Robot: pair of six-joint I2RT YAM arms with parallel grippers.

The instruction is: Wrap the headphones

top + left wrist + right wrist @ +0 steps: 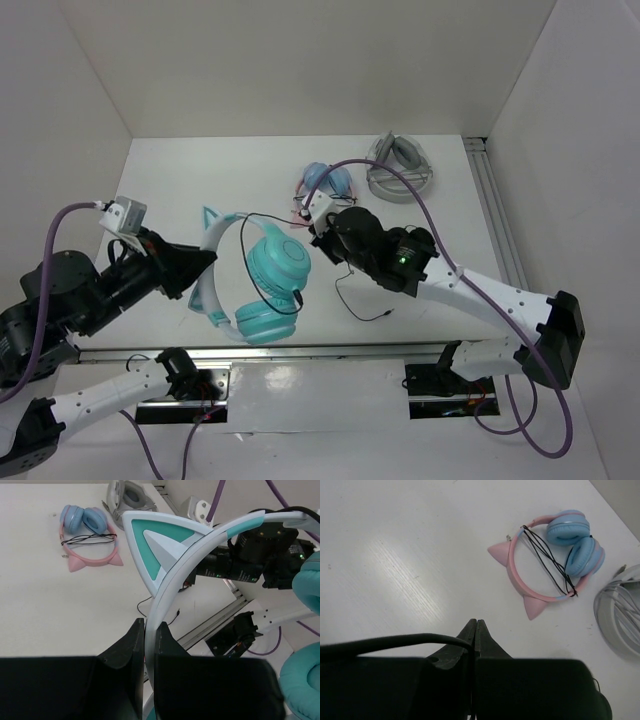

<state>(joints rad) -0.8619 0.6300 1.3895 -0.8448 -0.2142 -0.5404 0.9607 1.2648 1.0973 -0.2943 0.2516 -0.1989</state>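
My left fingers are clenched on the pale headband of the teal headphones, holding them at the middle-left of the table. I cannot tell whether the cups rest on it. My right fingers are pinched tight on the thin black cable, just beside the cups.

Tension is my worry. If I pull too hard with the right arm, the band could twist or slide out of the left grip, which has only its narrow edge. If I pull too gently, the loop over the cups may slacken and fall off. The loose tail on the table could snag, and a wide swing might brush the pink headphones behind.
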